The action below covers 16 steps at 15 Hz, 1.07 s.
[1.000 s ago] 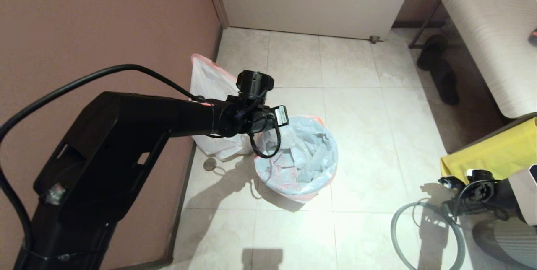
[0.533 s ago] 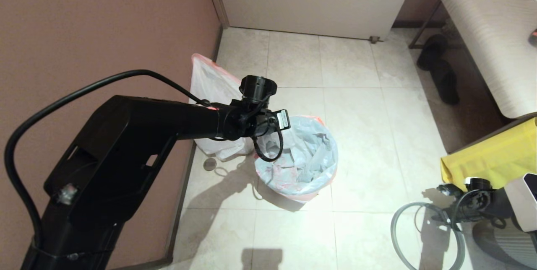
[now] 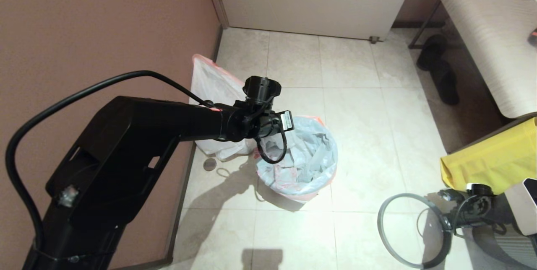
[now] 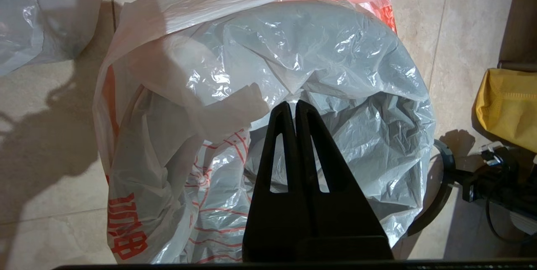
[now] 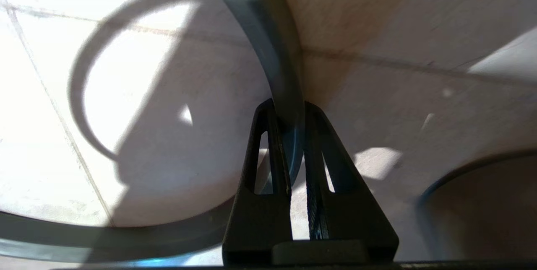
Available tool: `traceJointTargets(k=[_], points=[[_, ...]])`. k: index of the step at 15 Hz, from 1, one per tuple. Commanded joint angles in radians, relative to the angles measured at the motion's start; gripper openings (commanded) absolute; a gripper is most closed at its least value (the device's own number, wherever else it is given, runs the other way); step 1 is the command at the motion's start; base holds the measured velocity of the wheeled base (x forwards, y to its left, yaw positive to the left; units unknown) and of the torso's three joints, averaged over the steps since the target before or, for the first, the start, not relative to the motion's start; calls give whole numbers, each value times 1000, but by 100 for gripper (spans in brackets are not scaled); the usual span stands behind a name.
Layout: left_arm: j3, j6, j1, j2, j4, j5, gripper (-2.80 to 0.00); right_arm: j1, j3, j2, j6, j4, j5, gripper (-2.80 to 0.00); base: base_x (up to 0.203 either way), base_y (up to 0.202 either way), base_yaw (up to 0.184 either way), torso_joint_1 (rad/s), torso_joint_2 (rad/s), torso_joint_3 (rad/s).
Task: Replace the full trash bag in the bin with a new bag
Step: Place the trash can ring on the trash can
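Ring rim [image 3: 413,230] now off tiled floor [image 3: 361,106]

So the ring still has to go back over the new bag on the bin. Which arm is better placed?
Right. The right end effector is already shut on the grey ring, beside the bin. The left end effector is shut and empty above the new bag.

Glossy crinkled plastic new bag [image 4: 335,77]
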Motion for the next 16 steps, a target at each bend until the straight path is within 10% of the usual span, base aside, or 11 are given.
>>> traceJointTargets(k=[1, 6, 16], points=[[0, -3, 1, 2, 0, 1, -280, 1, 10, 2, -5, 2, 1, -280, 0, 0, 0, 0, 0, 0], [-2, -5, 3, -5, 0, 0, -280, 14, 122, -142, 20, 22, 60, -280, 0, 0, 0, 0, 0, 0], [21, -12, 14, -96, 17, -8, -280, 123, 530, -837, 460, 17, 124, -280, 0, 0, 0, 0, 0, 0]])
